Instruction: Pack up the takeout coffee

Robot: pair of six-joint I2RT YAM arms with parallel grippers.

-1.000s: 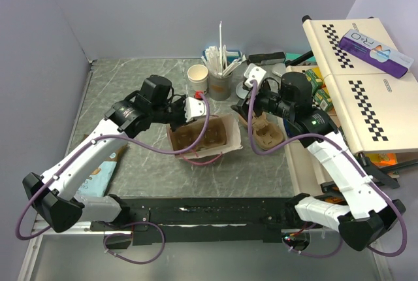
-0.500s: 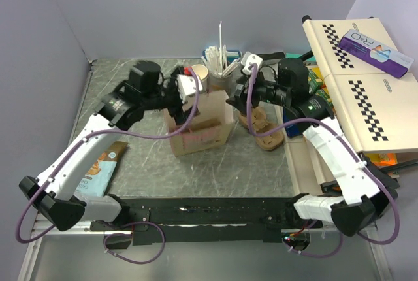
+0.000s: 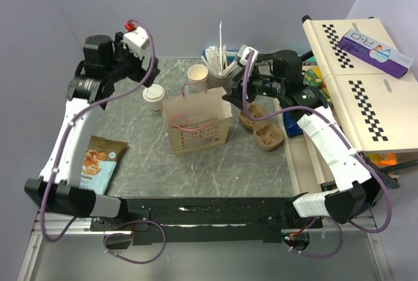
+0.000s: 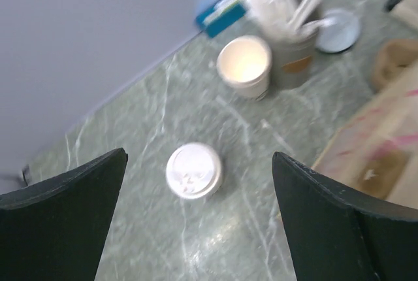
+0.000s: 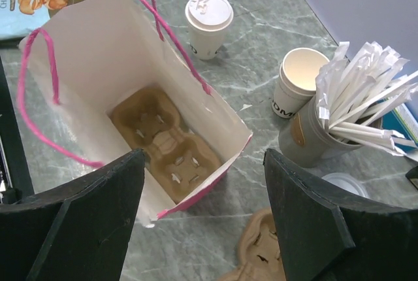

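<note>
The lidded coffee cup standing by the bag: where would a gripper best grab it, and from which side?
Probably the paper wall just below the lid, from above. The lidded cup stands upright with bare table all round, the open left gripper hangs over it, and the lid's wider rim should stop it slipping.

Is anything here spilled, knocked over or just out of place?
Nothing is spilled or tipped. One oddity: the open cup by the straw holder has no lid, while a loose white lid lies flat on the holder's other side. The other cup wears its lid.
</note>
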